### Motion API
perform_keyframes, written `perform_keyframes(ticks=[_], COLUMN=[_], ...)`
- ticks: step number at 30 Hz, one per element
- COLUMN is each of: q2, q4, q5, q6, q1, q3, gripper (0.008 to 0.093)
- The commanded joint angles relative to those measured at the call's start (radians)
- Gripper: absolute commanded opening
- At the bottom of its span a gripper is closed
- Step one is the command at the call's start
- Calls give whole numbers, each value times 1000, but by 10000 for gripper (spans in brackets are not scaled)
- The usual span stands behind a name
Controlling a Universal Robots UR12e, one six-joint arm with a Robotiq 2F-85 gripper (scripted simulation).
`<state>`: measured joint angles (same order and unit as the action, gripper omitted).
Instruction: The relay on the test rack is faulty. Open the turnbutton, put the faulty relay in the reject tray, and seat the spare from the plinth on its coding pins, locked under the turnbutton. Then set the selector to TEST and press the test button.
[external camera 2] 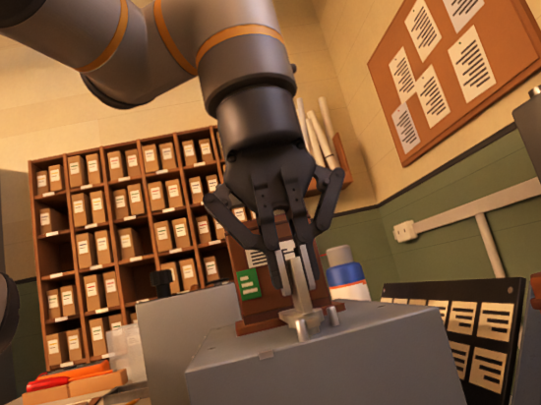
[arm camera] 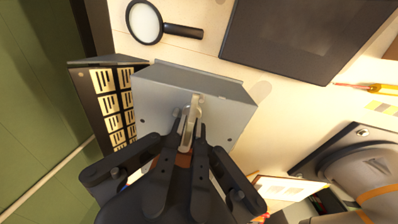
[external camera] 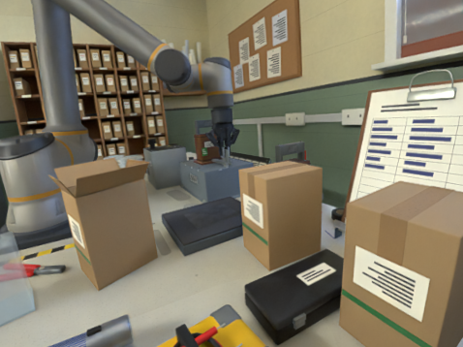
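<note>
The metal turnbutton (external camera 2: 301, 295) (arm camera: 190, 126) stands on top of the grey test rack (external camera 2: 319, 359) (arm camera: 185, 103) (external camera: 213, 176), and my gripper (external camera 2: 294, 282) (arm camera: 188, 133) (external camera: 225, 157) straddles its blade from above, just opening and holding nothing. The brown relay (external camera 2: 268, 275) (external camera: 206, 149) with a green label sits upright on the rack right behind the turnbutton. Its top is hidden by my fingers in the wrist camera. The dark reject tray (external camera: 206, 223) (arm camera: 302, 34) lies on the bench in front of the rack.
Sealed cardboard boxes (external camera: 281, 212) (external camera: 402, 262) and an open one (external camera: 104, 219) stand in the foreground. A black case (external camera: 295, 291) lies by them. A grey box with a black knob stands left of the rack, a labelled black panel (external camera 2: 472, 324) to its right, and a magnifier (arm camera: 148, 22) on the bench.
</note>
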<state>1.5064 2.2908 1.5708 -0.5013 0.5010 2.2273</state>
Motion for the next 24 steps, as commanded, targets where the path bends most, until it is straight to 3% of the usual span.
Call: perform_keyframes(ticks=[1,18,24], q2=[3,48,48], q4=[-4,-80,-81], q5=[0,0,0], q6=[0,0,0], q1=[0,0,0], q3=[-3,-34,-35], gripper=[206,211,331])
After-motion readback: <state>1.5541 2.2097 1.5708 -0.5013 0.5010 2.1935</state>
